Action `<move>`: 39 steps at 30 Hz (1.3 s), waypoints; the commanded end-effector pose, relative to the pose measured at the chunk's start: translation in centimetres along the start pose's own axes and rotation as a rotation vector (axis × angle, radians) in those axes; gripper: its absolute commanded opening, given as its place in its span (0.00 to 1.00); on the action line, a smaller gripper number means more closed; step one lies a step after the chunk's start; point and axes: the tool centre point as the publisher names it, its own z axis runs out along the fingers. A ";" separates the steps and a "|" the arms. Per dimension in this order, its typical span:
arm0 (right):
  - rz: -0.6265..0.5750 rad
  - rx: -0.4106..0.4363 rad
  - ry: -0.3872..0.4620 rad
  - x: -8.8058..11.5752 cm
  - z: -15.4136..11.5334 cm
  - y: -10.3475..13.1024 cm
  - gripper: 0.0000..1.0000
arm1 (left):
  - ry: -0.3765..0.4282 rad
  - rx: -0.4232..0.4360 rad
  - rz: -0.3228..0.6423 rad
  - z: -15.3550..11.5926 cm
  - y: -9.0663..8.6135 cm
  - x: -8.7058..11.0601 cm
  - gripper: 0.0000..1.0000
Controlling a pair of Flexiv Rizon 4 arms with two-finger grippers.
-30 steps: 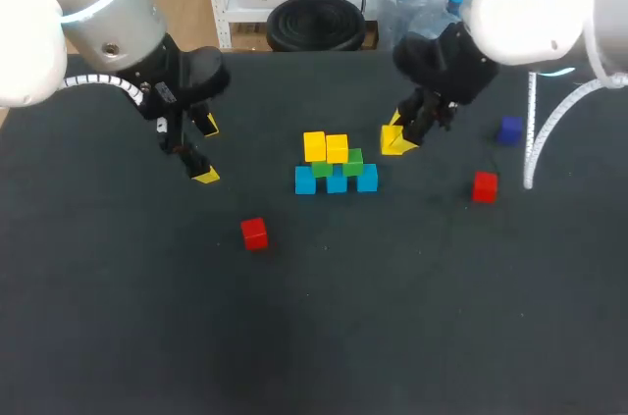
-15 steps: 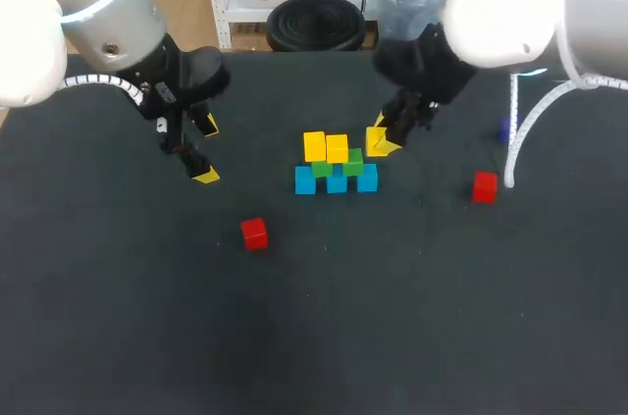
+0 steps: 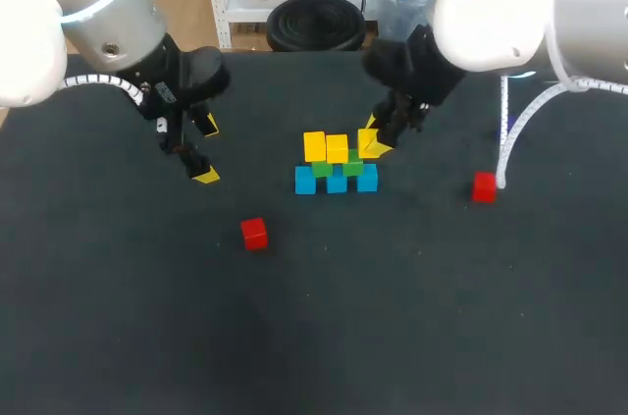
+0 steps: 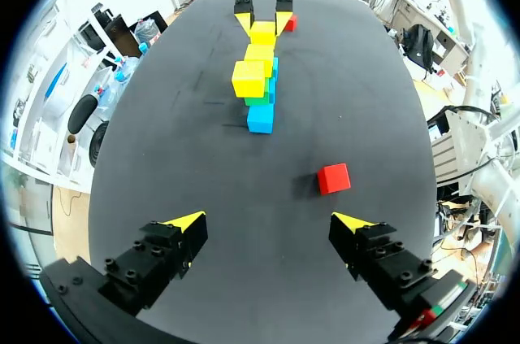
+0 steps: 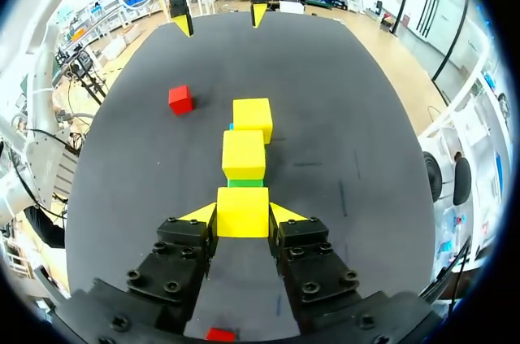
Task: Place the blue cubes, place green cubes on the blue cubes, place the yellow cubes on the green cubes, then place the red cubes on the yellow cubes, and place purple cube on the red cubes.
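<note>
R pincer (image 5: 243,215), clamped on a small yellow cube (image 5: 242,210), hangs at the cube stack's (image 3: 337,178) right end, in line w/ its two yellow cubes (image 3: 315,146).

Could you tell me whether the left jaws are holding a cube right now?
No, the left jaws stand open with nothing between them; a red cube lies ahead of them, untouched.

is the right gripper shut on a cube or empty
Shut: the right gripper clamps a yellow cube from both sides.
</note>
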 end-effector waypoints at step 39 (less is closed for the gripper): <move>-0.006 -0.018 0.005 -0.7 0.9 0.0 0.00 | -0.002 0.001 0.002 0.0 0.0 0.1 1.00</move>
